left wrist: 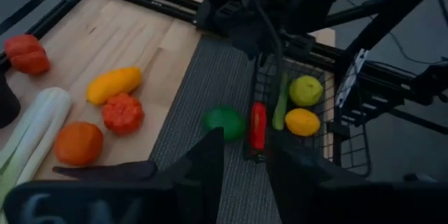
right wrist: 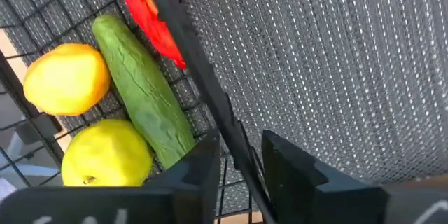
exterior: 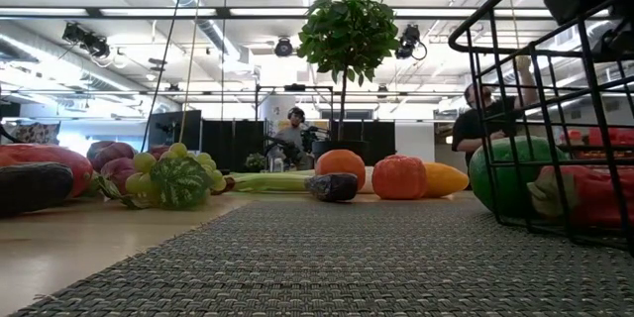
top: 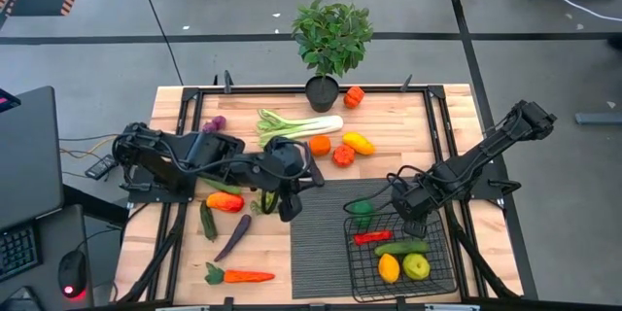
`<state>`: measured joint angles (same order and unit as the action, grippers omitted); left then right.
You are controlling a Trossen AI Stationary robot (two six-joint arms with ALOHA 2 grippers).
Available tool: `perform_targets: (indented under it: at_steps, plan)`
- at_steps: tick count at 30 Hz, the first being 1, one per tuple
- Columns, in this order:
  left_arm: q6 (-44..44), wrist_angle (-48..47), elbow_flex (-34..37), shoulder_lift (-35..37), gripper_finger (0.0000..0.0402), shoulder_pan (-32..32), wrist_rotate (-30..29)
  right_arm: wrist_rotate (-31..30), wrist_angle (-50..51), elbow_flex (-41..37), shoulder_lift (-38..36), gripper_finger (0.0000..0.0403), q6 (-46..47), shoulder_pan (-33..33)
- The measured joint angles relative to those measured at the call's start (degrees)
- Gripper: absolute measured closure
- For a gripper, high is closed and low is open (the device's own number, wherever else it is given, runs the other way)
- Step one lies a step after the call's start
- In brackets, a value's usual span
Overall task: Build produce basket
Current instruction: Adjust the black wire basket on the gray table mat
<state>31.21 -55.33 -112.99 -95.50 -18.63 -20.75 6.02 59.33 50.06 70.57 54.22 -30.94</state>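
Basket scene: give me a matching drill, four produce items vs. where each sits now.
Items:
1. cucumber
2. carrot
3. leek
4. green pepper

Places:
A. on the bare wood at the table's near-left corner
B. on the mat, just outside the basket
C. inside the basket, beside two yellow fruits
D. on the wood in front of the potted plant

Pairs: 1-C, 2-A, 3-D, 4-B
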Motion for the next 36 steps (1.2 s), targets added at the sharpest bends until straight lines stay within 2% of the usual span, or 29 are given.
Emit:
perform_targets:
  at_steps: [10, 18, 23, 31, 36]
  plan:
    - [0.2, 0.05, 0.0, -0.04, 0.0294, 0.0, 0.01, 1.37, 1.22, 0.0, 0.0, 0.0337, 3.2, -0.01]
    - [-0.3, 0.05, 0.0, -0.07, 0.0294, 0.0, 0.02, 1.8, 1.51, 0.0, -0.02, 0.0343, 3.01, -0.02]
    - [-0.36, 0.05, 0.0, -0.07, 0.0294, 0.02, 0.02, 1.88, 1.53, 0.0, -0.01, 0.0342, -1.44, -0.02]
    - [-0.82, -0.32, 0.0, -0.07, 0.0294, 0.02, 0.01, 3.65, 1.73, 0.02, -0.04, 0.0381, -9.76, -0.02]
    - [-0.39, -0.37, 0.0, -0.07, 0.0294, 0.02, 0.02, 3.42, 1.68, 0.07, -0.04, 0.0383, -12.84, 0.11]
